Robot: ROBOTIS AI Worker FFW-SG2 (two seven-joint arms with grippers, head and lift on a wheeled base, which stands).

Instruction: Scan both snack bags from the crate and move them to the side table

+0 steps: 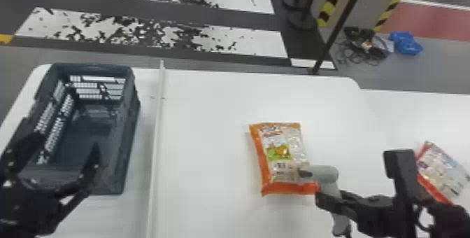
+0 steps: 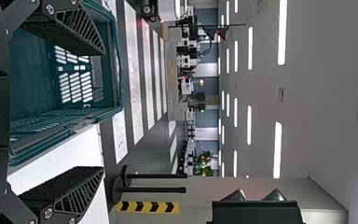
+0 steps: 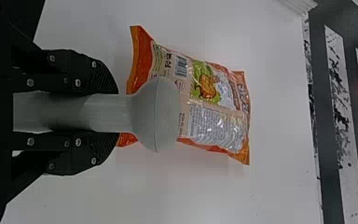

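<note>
Evidently the second scan: right gripper clamped round handheld scanner, held over orange snack bag on table. Red snack bag on side table. Left gripper by crate, fingers wide. Next: catch barcode, then shift bag across.

Bright ceiling strips; glints on orange snack bag, soft shadow beside it
</note>
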